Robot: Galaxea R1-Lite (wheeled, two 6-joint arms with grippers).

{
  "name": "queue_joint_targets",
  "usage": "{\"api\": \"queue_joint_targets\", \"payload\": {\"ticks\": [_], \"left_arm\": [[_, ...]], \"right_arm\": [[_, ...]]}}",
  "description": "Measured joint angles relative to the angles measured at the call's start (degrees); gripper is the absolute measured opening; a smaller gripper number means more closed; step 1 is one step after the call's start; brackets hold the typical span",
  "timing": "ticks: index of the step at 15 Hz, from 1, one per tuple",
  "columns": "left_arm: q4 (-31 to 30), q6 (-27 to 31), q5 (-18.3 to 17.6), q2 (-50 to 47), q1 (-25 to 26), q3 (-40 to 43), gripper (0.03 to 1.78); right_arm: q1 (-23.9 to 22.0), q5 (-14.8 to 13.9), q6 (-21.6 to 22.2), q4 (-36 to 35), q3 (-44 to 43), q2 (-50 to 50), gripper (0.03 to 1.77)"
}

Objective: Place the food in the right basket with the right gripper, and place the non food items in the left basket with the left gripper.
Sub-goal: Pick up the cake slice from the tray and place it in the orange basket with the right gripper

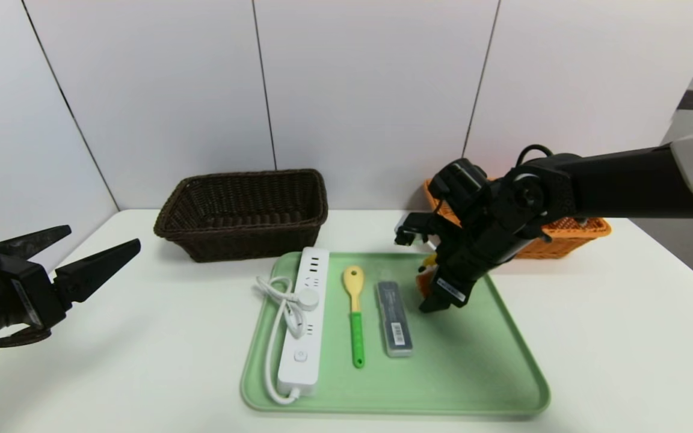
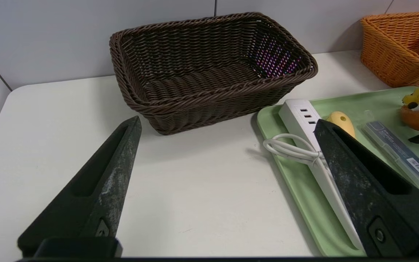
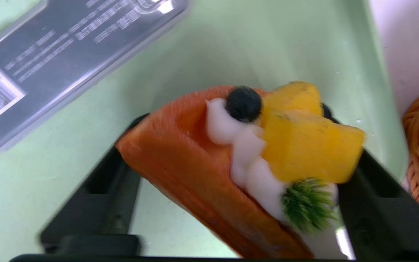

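You had the right end effector (image 1: pixel 421 273) over the far right of the green rectangular tray (image 1: pixel 443 385), narrowed onto the orange-brown bread roll (image 3: pixel 202 167) with white cream, yellow chunks and a green sprig, one finger against either side. The roll lay low, just right of the flat clear-lidded case (image 1: pixel 393 319). The left end effector (image 1: pixel 104 236) was parked wide at the left over the white table (image 1: pixel 160 337). The roll could have twisted or slipped when lifted, since your pads met its slanting corner and the bulky yellow topping; a low path could have clipped the orange wicker basket (image 1: pixel 563 246). Its long axis ran roughly left to right, a rounded end toward the case, the filled side facing up and far.
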Motion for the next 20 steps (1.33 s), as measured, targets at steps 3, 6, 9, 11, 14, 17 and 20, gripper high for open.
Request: {"api": "queue_joint_targets", "payload": {"ticks": [3,6,9,11,14,17,20], "left_arm": [[-0.05,0.0,-0.02,0.15,0.0,-0.02,1.69],[-0.05,-0.05,-0.02,0.23,0.0,-0.02,1.69],[-0.05,-0.06,-0.02,0.23,0.0,0.02,1.69],[-0.02,-0.09,-0.02,0.23,0.0,0.05,1.69],[0.04,-0.09,0.05,0.23,0.0,0.16,1.69],[0.12,-0.09,0.09,0.23,0.0,0.22,1.69],[0.17,-0.06,0.07,0.23,0.0,0.41,1.69]], "right_arm": [[0.09,0.22,-0.07,0.24,-0.09,0.29,0.96],[0.09,0.17,-0.16,0.13,-0.11,0.3,0.66],[0.02,0.2,0.04,0.05,-0.12,0.18,0.66],[-0.15,0.24,0.2,0.02,-0.65,-0.22,0.66],[-0.3,0.66,0.23,0.0,-1.16,-1.99,0.65],[-0.28,1.44,0.34,0.22,-0.61,-5.02,0.65],[-0.24,1.6,0.43,0.11,-0.43,-8.69,0.65]]}}
